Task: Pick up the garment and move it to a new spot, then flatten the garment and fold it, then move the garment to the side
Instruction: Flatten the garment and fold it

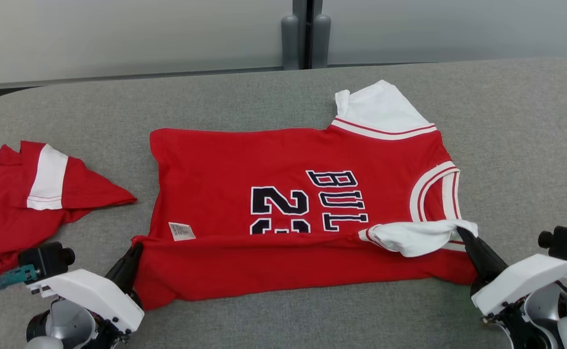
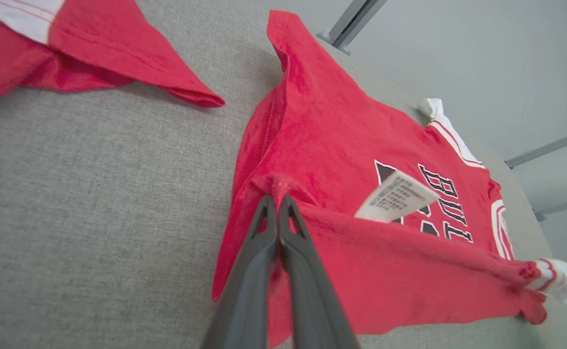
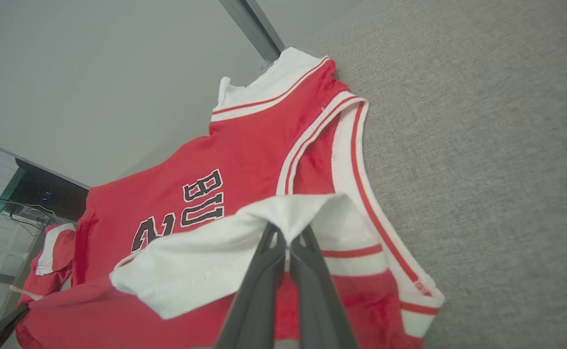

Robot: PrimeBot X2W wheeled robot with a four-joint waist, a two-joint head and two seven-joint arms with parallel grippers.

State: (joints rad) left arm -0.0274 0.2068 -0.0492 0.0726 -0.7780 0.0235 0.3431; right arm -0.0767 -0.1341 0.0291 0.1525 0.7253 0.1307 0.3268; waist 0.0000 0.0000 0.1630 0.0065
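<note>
Two grippers pinch the near, folded-over edge of a red basketball jersey with white sleeves and dark lettering (image 1: 283,160), spread at the middle of a grey fabric-covered table (image 1: 506,121). The left gripper (image 1: 133,252) has its jaws pressed together on a red hem corner, the right gripper (image 1: 463,233) on a white sleeve. A crumpled red-and-white garment (image 1: 2,213) lies apart at the left.

Bare grey fabric-covered table (image 1: 516,145) lies open to the right of the red jersey (image 1: 283,160) and in a broad band behind it, up to the far edge; a narrower bare strip runs along its near side; on the left a crumpled red-and-white garment (image 1: 26,203) lies near the jersey, a gap of bare fabric between them; two grey posts (image 1: 290,41) stand past the far edge.
</note>
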